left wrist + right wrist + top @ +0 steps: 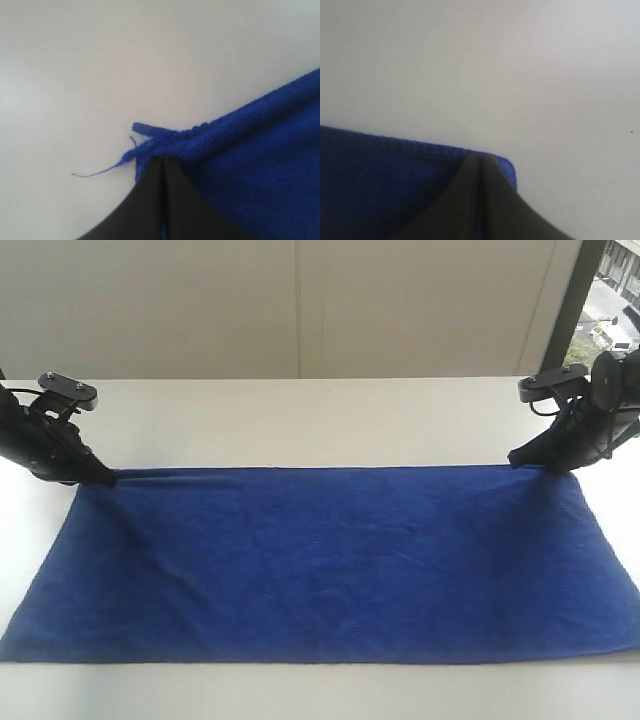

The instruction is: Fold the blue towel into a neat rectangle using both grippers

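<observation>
Exterior view: white table [300,420], wall [200,300], window [612,300]; L gripper [108,478], R gripper [515,458] pinch blue towel [330,560] corners.

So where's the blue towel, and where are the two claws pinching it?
blue towel [320,560]: exterior view, middle of the cloth.
left gripper [109,480]: exterior view, closed fingertips at the towel's far corner.
right gripper [514,459]: exterior view, closed fingertips at the other far corner.
</observation>
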